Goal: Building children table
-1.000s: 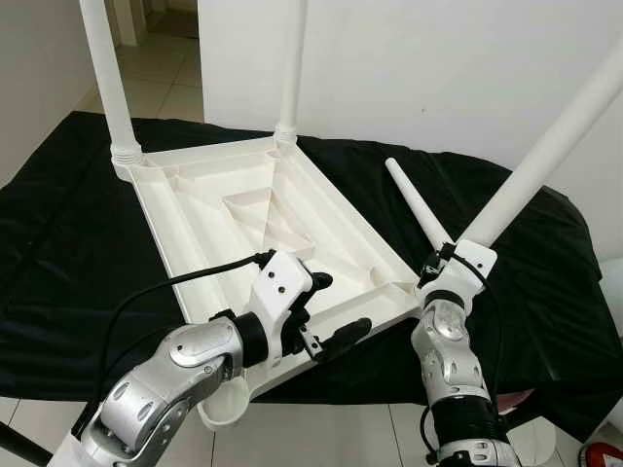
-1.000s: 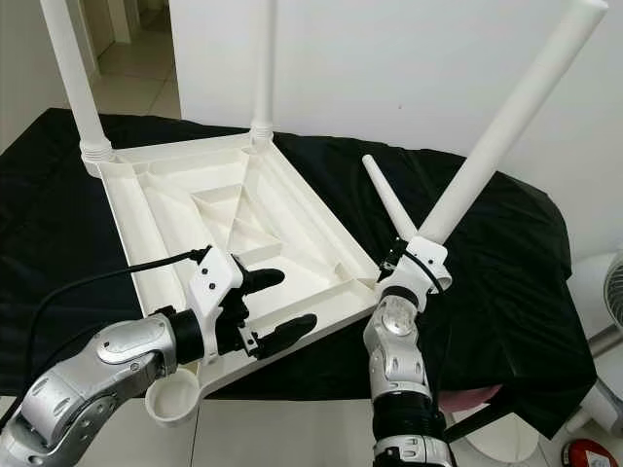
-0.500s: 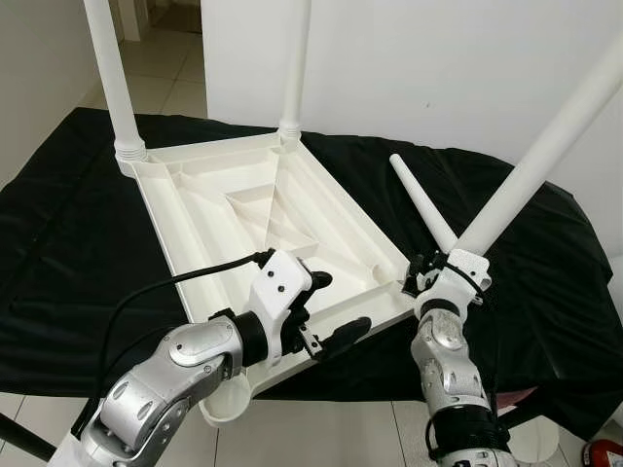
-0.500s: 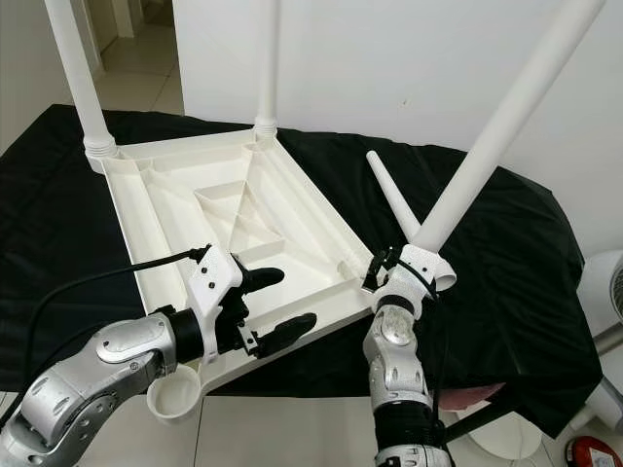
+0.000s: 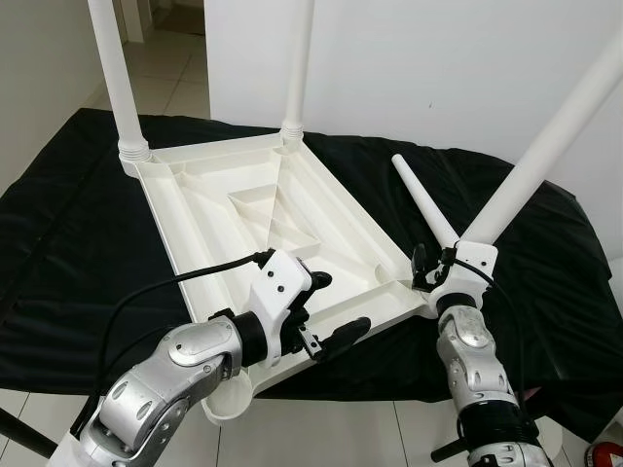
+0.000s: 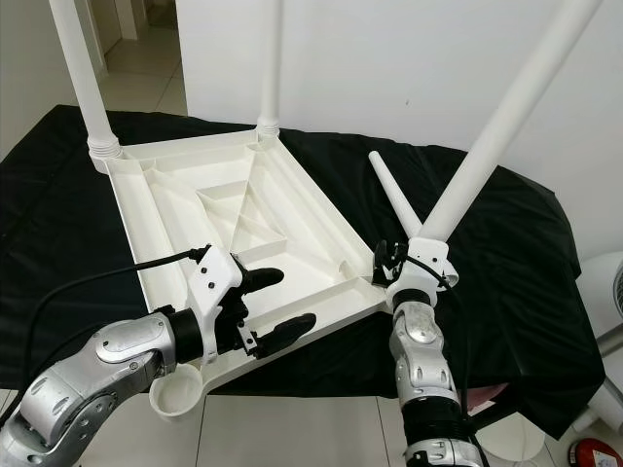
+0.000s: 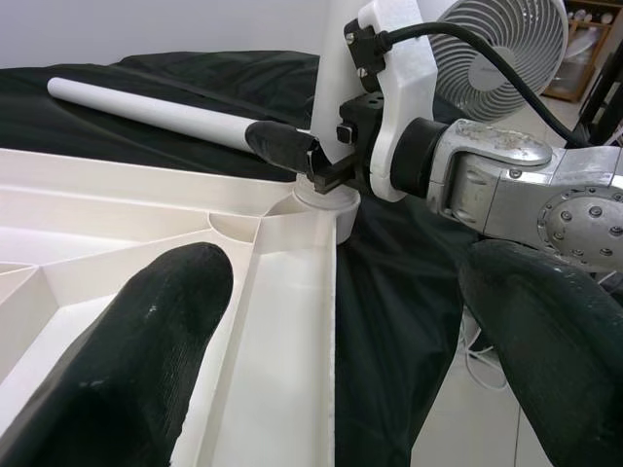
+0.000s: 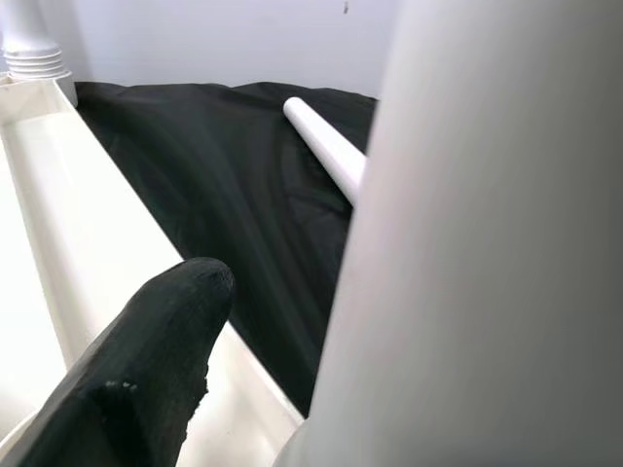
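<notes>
Black cloth (image 5: pixel 78 243) covered the work surface; white wall behind, tiled floor beyond. Upturned white tabletop (image 5: pixel 263 219) lay on it, two legs fitted at the far corners, a loose leg (image 5: pixel 421 206) beside. Since earlier, the held leg (image 5: pixel 545 161) stayed at the near corner socket. Right gripper (image 6: pixel 404 261) clamped its base. Left gripper (image 5: pixel 326 311) spread wide over the near edge.

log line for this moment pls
right hand: shut on leg, at tabletop corner socket | left hand: open, over tabletop edge | spare leg: on cloth
</notes>
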`<state>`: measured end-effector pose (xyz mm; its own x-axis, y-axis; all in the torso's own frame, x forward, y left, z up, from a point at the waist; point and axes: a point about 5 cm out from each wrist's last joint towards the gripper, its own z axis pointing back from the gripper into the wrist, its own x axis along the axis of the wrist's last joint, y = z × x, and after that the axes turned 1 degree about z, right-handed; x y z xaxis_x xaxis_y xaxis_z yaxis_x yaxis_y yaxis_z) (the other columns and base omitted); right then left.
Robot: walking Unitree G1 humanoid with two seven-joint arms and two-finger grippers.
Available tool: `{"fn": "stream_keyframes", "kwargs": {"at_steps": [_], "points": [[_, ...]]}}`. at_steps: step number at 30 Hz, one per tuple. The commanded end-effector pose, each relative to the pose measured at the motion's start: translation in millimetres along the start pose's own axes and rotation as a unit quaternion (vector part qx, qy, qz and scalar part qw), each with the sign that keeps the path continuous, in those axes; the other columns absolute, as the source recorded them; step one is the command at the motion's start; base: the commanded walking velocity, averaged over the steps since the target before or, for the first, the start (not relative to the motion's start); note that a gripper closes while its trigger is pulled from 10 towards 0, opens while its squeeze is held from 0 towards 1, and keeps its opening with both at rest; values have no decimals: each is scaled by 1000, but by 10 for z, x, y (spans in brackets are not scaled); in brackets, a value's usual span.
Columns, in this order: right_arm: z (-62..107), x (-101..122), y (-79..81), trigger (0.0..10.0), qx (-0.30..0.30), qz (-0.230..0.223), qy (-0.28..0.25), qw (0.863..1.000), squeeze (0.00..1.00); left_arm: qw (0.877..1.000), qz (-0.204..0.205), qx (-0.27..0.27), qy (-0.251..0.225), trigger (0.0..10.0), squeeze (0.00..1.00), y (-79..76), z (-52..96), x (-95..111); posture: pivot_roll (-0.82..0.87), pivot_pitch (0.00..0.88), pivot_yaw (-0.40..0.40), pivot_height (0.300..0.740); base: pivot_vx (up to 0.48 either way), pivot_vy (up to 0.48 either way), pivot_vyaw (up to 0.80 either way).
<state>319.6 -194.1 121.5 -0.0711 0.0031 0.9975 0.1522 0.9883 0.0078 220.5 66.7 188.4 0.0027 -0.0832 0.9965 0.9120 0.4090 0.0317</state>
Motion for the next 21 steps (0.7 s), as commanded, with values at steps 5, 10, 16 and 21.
{"fn": "stream_keyframes", "kwargs": {"at_steps": [5,10,16,21], "points": [[-1,-17,-11,10000,38,0,-3,999,0,1000,-13,-28,4,10000,0,-21,16,60,112,0,-107,740,0,0,0],[-2,-45,-12,10000,76,0,1,997,0,1000,-11,-28,4,10000,0,-29,15,56,107,0,-116,740,0,0,0],[-7,-48,-32,10000,92,2,0,996,0,1000,-7,-29,4,10000,0,-38,11,48,107,0,-116,740,0,0,0],[-29,-44,-120,10000,136,6,3,991,0,999,-11,-35,6,10000,0,-33,1,61,82,0,-99,740,0,0,0]]}}
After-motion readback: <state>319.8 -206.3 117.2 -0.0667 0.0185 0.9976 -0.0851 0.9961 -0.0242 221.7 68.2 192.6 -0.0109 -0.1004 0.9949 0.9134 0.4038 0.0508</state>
